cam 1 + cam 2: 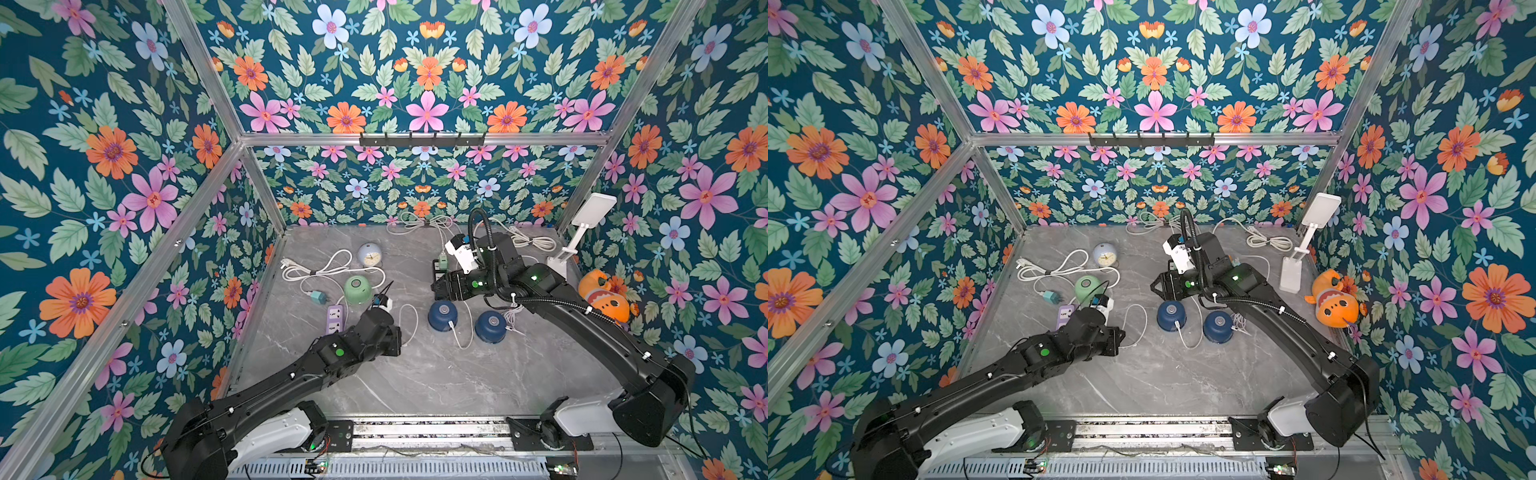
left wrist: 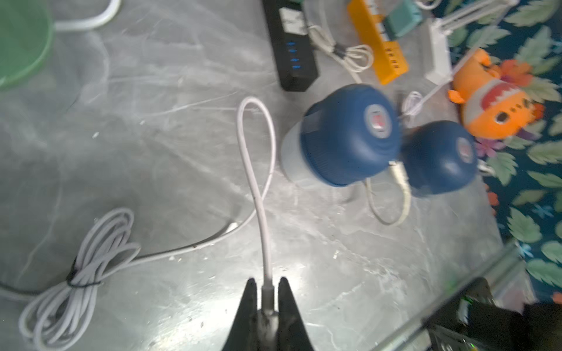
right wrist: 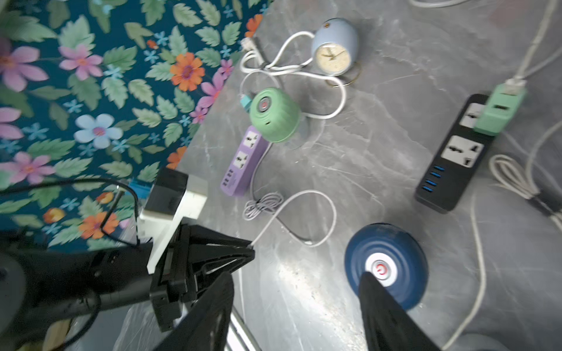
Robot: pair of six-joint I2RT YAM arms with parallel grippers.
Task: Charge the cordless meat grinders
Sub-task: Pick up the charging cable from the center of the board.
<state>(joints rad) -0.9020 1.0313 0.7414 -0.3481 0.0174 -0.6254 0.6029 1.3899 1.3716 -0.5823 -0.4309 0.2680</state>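
Three small dome-shaped grinders are seen on the grey marble worktop [image 1: 415,382]; each is ribbed round its side and topped by a round grey button with a red mark; the mint green grinder [image 1: 357,289] is placed toward the left side, just beside the far end of a purple power strip [image 1: 335,318] and near a pale blue alarm clock [image 1: 369,254]; a small port is shown on its side in the right wrist view; the inner navy grinder [image 1: 443,315] and the outer navy grinder [image 1: 491,326] are set just beside each other right of the middle, near a black power strip [image 3: 456,158]; a short white lead [image 1: 455,334] is seen plugged into the side of the inner one; the left fingers [image 2: 249,304] are closed on the plug end of a white cable [image 2: 258,158], which is looped over the worktop between the green grinder and the navy pair, its remainder tied in a bundle; the right fingers [image 3: 383,304] are spread apart with nothing held between them, one being seen across the inner navy grinder's lower edge in the right wrist view
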